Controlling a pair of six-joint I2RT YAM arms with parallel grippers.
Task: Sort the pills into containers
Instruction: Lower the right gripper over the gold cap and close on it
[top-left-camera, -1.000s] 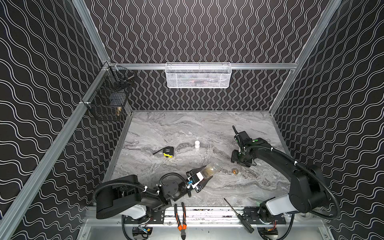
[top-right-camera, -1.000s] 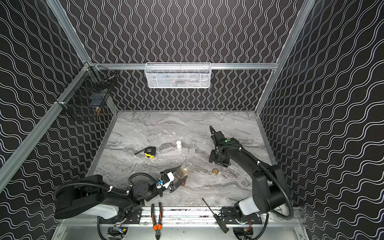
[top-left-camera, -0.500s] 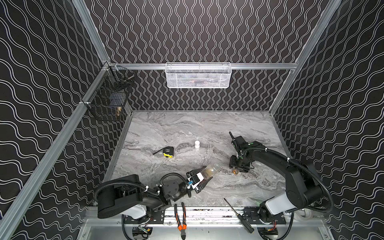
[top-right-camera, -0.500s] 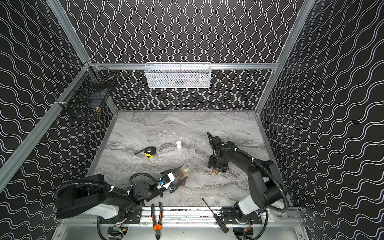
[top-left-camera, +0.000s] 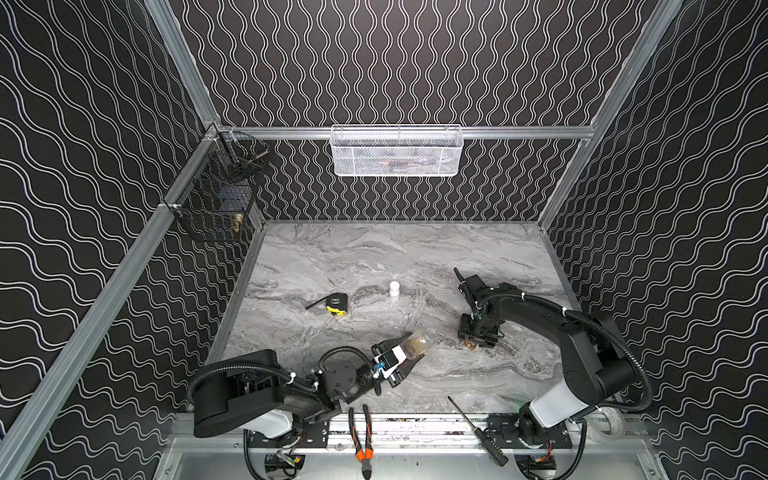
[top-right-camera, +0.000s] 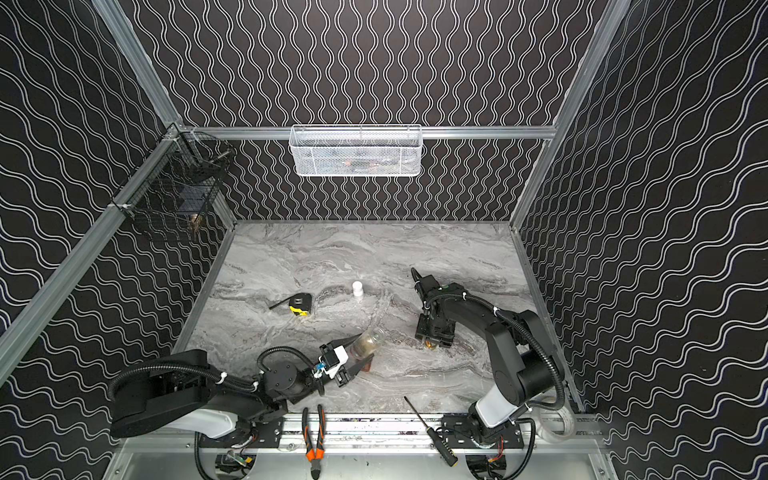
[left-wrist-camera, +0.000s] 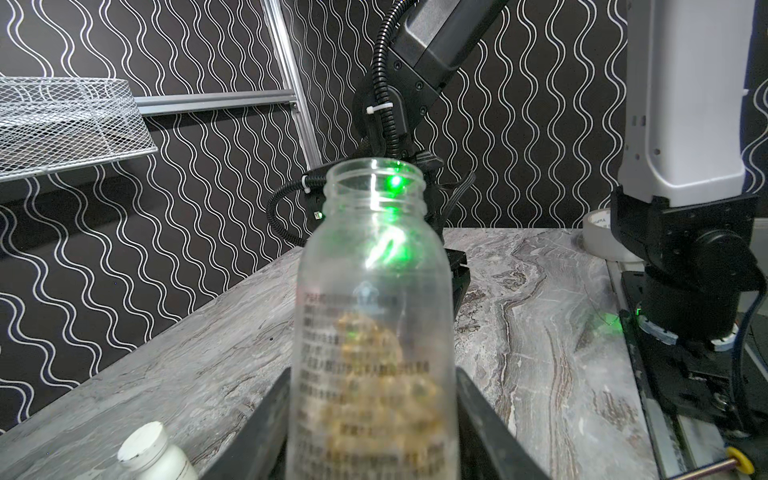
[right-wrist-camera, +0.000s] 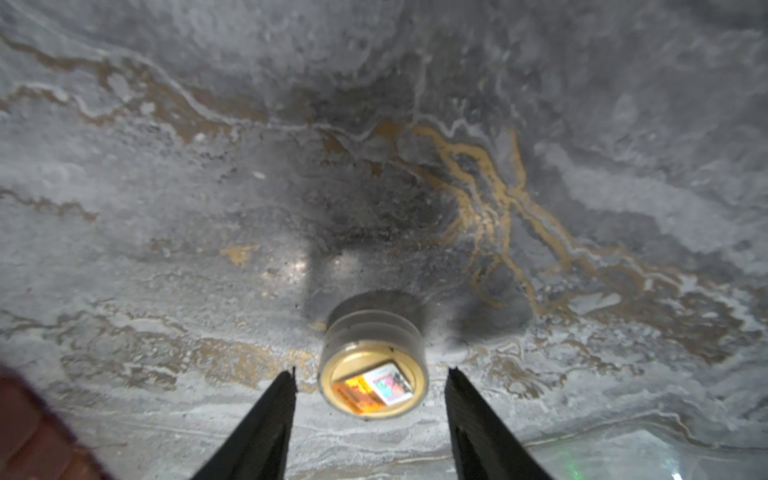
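My left gripper (top-left-camera: 415, 350) (left-wrist-camera: 374, 374) is shut on a clear, uncapped pill bottle (top-left-camera: 420, 341) (top-right-camera: 366, 341) (left-wrist-camera: 374, 270), held tilted over the table's front middle. Yellowish pills (left-wrist-camera: 374, 386) fill the bottle's lower part. My right gripper (top-left-camera: 478, 343) (right-wrist-camera: 371, 372) points down, open, with a jaw on each side of a round gold-lined cap (right-wrist-camera: 372, 374) on the marble and a gap on both sides. A dark reddish-brown piece, probably the containers (top-right-camera: 366, 366) (right-wrist-camera: 29, 432), shows by the left gripper's lower finger, mostly hidden.
A small white cap-shaped bottle (top-left-camera: 394, 287) (left-wrist-camera: 149, 446) and a black-yellow tape measure (top-left-camera: 337, 303) lie mid-table. Pliers (top-left-camera: 360, 432) and a screwdriver (top-left-camera: 473, 428) rest on the front rail. A white mesh basket (top-left-camera: 397, 151) and a black wire basket (top-left-camera: 216, 199) hang on the walls.
My right gripper has moved forward and down over the cap, which it now covers in the top views, and its jaws have narrowed a little. The left arm and bottle have not moved.
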